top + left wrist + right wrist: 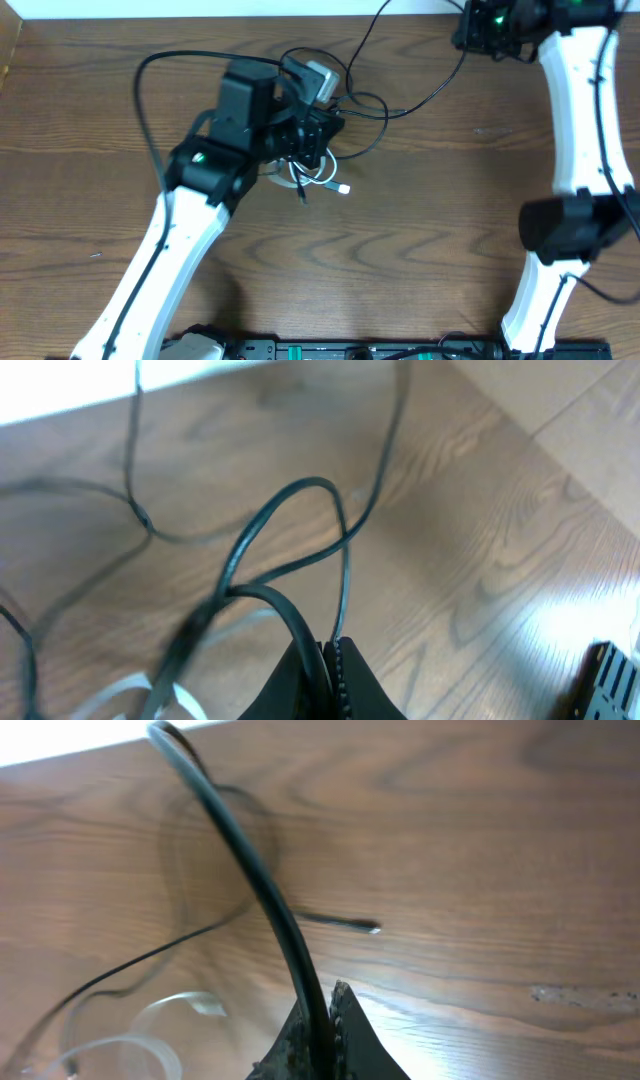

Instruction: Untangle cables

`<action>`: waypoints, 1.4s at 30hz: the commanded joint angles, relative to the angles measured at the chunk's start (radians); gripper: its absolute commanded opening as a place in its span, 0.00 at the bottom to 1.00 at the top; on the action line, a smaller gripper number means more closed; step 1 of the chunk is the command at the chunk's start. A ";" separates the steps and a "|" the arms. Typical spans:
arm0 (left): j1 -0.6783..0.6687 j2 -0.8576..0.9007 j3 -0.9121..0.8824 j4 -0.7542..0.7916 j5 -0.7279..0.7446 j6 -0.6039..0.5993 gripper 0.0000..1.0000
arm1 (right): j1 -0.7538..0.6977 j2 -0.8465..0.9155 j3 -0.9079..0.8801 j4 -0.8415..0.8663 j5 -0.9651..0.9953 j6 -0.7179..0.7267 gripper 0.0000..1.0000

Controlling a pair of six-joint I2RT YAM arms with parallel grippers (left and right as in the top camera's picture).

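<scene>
A thin black cable (430,95) runs from a tangle of loops at mid-table toward the far right corner. My left gripper (325,125) sits over the tangle, shut on a loop of the black cable (290,495), which is pinched between its fingertips (335,660). A white cable (322,180) curls just in front of it, its small plug lying on the wood, and shows blurred in the left wrist view (120,690). My right gripper (465,35) at the far right is shut on the black cable (250,870), nipped between its jaws (328,1020). The white cable (170,1005) lies off to the left.
The wooden table (420,230) ends at a white wall along the back. A thicker black arm cable (145,90) loops at the left behind my left arm. A black equipment rail (350,350) lines the front edge. The right arm (580,120) stands along the right side.
</scene>
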 commanded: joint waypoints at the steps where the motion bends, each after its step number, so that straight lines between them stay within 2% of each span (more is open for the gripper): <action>1: 0.045 -0.076 0.008 0.016 0.001 0.006 0.07 | -0.043 0.099 -0.003 -0.009 0.037 0.027 0.01; 12: 0.337 -0.198 0.008 0.187 0.003 -0.151 0.07 | -0.163 0.300 -0.003 -0.059 0.089 0.035 0.01; 19: 0.423 -0.201 0.008 0.312 0.001 -0.180 0.07 | -0.200 0.386 -0.003 -0.085 0.141 0.035 0.01; 26: 0.528 -0.198 0.009 0.443 0.000 -0.258 0.07 | -0.210 0.435 -0.003 -0.108 0.155 0.024 0.01; 32: 0.531 -0.197 0.008 0.468 0.029 -0.318 0.07 | -0.187 0.435 -0.003 -0.106 0.128 -0.053 0.01; 34: 0.497 -0.185 0.008 0.444 0.092 -0.318 0.08 | -0.179 0.432 -0.003 -0.114 0.073 -0.132 0.08; 38: 0.419 -0.157 0.008 0.375 0.111 -0.320 0.07 | -0.171 0.403 -0.002 -0.127 -0.033 -0.225 0.20; 40: 0.382 -0.142 0.008 0.361 0.111 -0.320 0.07 | -0.161 0.370 -0.002 -0.134 -0.122 -0.303 0.36; 42: 0.346 -0.127 0.008 0.366 0.111 -0.320 0.07 | -0.146 0.326 0.000 -0.145 -0.195 -0.383 0.58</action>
